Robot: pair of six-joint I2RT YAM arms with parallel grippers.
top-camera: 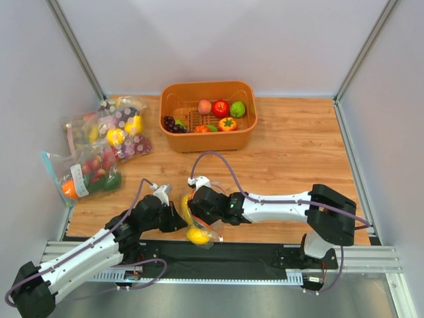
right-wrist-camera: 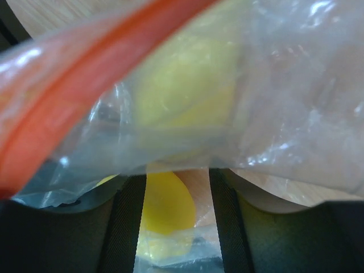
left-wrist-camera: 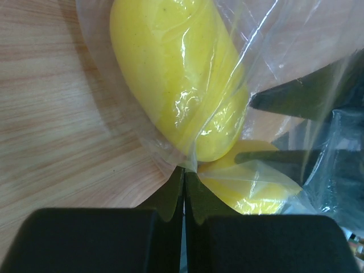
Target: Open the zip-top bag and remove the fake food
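- Zip-top bag (top-camera: 207, 231) is sitting at lower centre of the overhead view, between the two grippers, at the bottom edge of the wooden table (top-camera: 291, 159).
- Left gripper (left-wrist-camera: 184, 170) is reaching in from lower left. Its fingers are pressing together on a fold of the clear bag film at bottom centre of the left wrist view.
- Yellow lemon-like fruit (left-wrist-camera: 179, 74) is showing through the plastic just above that pinch. A second yellow piece (left-wrist-camera: 250, 185) is lying lower right of it.
- Right gripper (right-wrist-camera: 173, 176) is coming in from the right. Its fingers (right-wrist-camera: 128, 227) are standing apart, with their tips hidden behind bag film.
- Orange-red zip strip (right-wrist-camera: 85, 85) is running diagonally across the upper left of the right wrist view, blurred.
- Orange basket (top-camera: 245, 136) of fruit is sitting at upper centre, well apart from the bag.
- Two other filled bags (top-camera: 99, 149) are lying at the left edge.
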